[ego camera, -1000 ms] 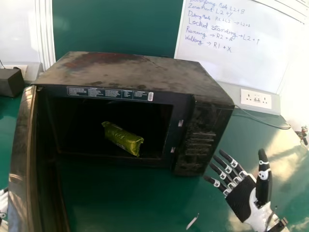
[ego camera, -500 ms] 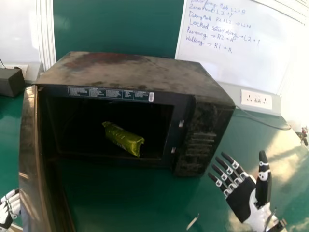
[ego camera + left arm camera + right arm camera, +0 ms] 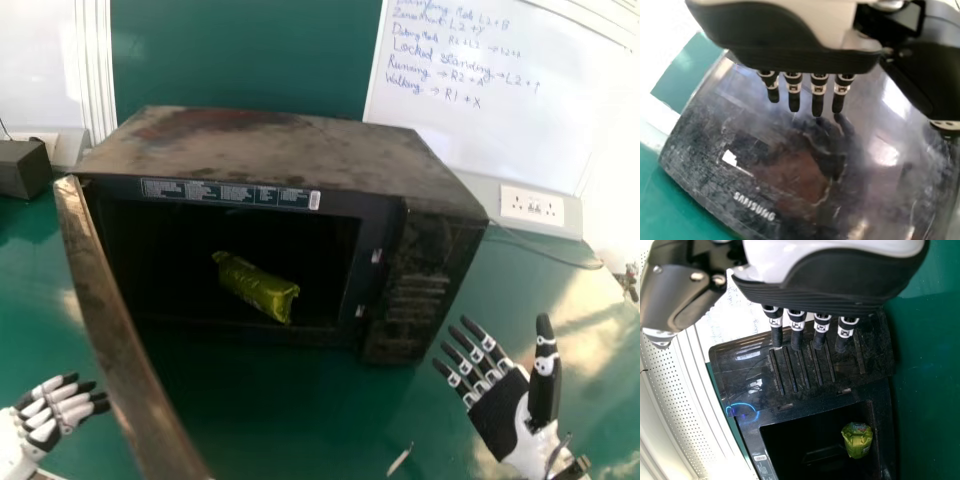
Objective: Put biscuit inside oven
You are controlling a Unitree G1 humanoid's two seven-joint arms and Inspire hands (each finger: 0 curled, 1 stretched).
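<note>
The green biscuit packet point(image 3: 256, 287) lies inside the dark oven point(image 3: 290, 150), near the front of its cavity; in the right wrist view the packet point(image 3: 857, 440) shows through the opening. The oven door point(image 3: 125, 330) stands partly open at the left. My left hand point(image 3: 60, 412) is at the outer side of the door, fingers extended; in the left wrist view the left hand point(image 3: 805, 60) is over the door's outer face point(image 3: 790, 165). To the right of the oven, my right hand point(image 3: 500, 410) is open and empty, thumb up; in the right wrist view the right hand point(image 3: 840, 280) shows.
A small white object point(image 3: 400, 459) lies on the green table point(image 3: 300, 430) in front of the oven. A black box point(image 3: 24, 168) stands at the back left. The oven's cable point(image 3: 545, 252) runs behind at the right, below a wall socket point(image 3: 532, 206).
The oven door has swung inward to the right, toward the oven. My left hand has come in from the left edge, moving right at the door's outer side. The right hand has barely shifted.
</note>
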